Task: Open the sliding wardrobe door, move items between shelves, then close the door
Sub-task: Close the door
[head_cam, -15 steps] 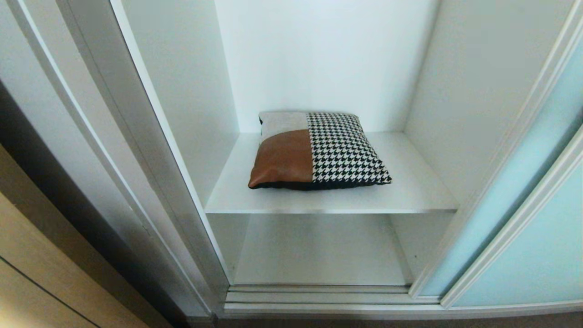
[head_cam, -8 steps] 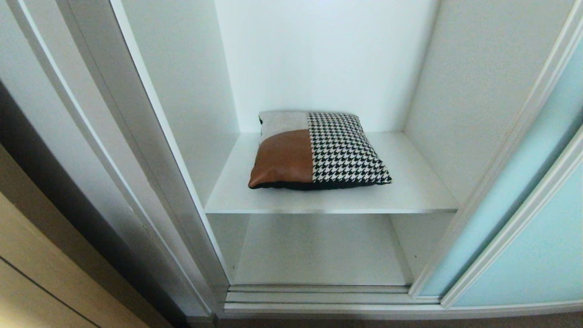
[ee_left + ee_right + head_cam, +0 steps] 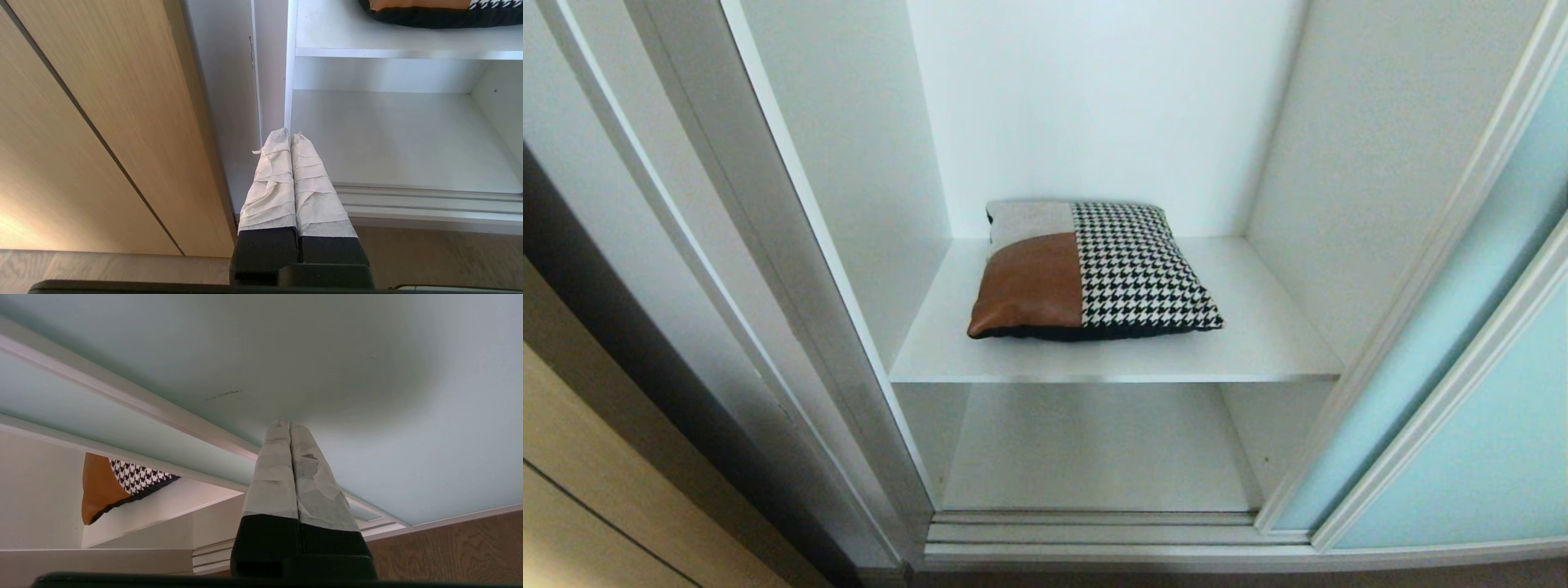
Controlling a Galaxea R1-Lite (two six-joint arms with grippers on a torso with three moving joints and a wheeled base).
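Observation:
The cushion, houndstooth with a rust-brown and a beige patch, lies flat on the upper white shelf of the open wardrobe compartment. Below it is the bare lower shelf. The frosted aqua sliding wardrobe door stands slid to the right. Neither arm shows in the head view. My right gripper is shut, its taped tips close against the door's glass; whether they touch it I cannot tell. The cushion's corner shows to one side there. My left gripper is shut and empty, parked low before the compartment's left post.
A light wood panel flanks the wardrobe on the left. The door's bottom track runs along the compartment's front. Brown wood floor lies below the door. The white frame post bounds the opening on the left.
The head view is nearly unchanged: the cushion and the door stand as before. Neither arm has come into that view.

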